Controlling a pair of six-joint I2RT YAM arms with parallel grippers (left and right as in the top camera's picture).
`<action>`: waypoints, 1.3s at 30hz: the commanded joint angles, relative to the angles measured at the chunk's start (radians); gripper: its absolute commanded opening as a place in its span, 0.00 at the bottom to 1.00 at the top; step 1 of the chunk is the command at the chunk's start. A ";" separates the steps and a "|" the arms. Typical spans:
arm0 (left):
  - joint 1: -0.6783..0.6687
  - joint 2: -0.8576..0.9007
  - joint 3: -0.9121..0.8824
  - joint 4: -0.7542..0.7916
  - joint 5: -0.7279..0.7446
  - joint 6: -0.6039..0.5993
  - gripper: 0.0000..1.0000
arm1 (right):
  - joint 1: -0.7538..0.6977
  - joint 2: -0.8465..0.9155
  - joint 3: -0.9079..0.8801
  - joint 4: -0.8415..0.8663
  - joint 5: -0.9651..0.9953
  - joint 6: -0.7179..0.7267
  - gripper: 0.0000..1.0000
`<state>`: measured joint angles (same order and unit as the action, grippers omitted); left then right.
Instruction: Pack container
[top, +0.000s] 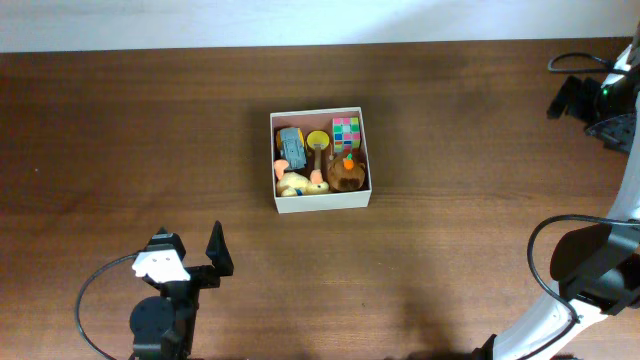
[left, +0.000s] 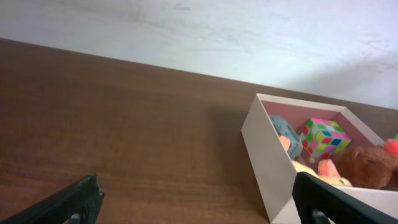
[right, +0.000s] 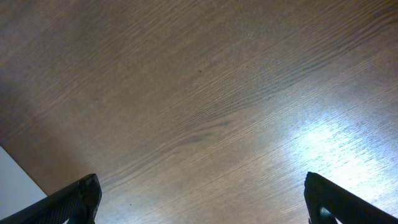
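Cream-walled, pink-lined square container holds toys; left end effector and right end effector spread wide, empty.

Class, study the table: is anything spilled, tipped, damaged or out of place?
Nothing stands out. The box sits flat and intact, with the toys all inside it. No toy lies on the table. The left tool and right tool are open, away from the box.
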<state>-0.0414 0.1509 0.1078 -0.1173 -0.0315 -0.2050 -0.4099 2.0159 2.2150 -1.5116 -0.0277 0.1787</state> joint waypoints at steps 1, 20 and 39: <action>0.007 -0.048 -0.022 -0.020 0.010 0.017 0.99 | 0.005 -0.005 0.008 0.000 -0.006 -0.005 0.99; 0.005 -0.146 -0.074 -0.017 0.017 0.023 0.99 | 0.005 -0.005 0.008 0.000 -0.006 -0.005 0.99; 0.005 -0.146 -0.074 -0.017 0.018 0.023 0.99 | 0.005 -0.005 0.008 0.000 -0.006 -0.005 0.99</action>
<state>-0.0414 0.0162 0.0429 -0.1352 -0.0288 -0.2016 -0.4099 2.0159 2.2150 -1.5116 -0.0277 0.1787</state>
